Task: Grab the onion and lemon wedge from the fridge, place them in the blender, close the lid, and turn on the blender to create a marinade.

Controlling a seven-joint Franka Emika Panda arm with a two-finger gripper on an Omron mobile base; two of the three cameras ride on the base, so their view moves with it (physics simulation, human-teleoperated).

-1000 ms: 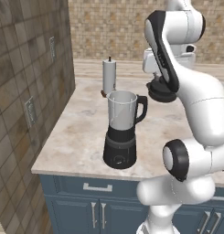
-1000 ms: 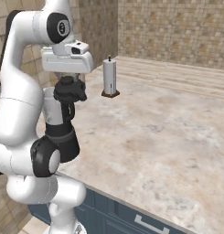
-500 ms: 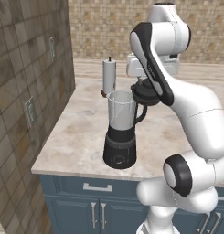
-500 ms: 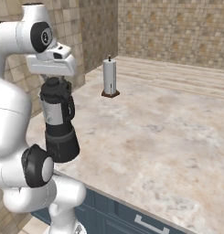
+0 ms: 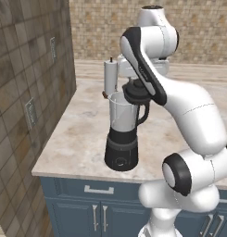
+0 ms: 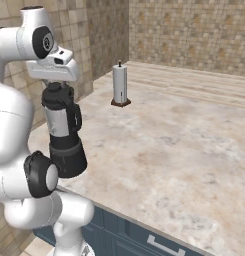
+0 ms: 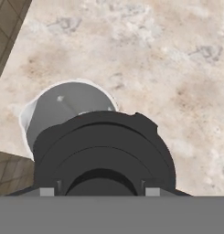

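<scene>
My fingers (image 5: pixel 137 90) clamped on black lid (image 7: pixel 102 155), over blender (image 5: pixel 123 132) jar mouth; paper towel roll (image 6: pixel 120 85) behind, on marble worktop (image 6: pixel 184 145).

- marble-looking beige tabletop (image 5: pixel 82 139), mottled tan and cream, runs way back toward the far wall
- white paper towel roll (image 5: pixel 110 77) standing upright on a little dark brown base near the back of the tabletop, thin dark post poking out the top; you get a nice clear look at it from the right base view too (image 6: pixel 120 84)
- blue-grey cabinets (image 5: pixel 87 208) under the tabletop edge, with silver bar handles, one horizontal on the drawer front (image 5: pixel 99 190) and vertical ones on the doors below
- brown-grey tiled wall (image 5: pixel 27 92) on the left side, with a pale outlet plate (image 5: pixel 30 113) on it and another plate (image 5: pixel 53 48) further back
- tan pebbly backsplash (image 6: pixel 194 35) across the far wall
</scene>
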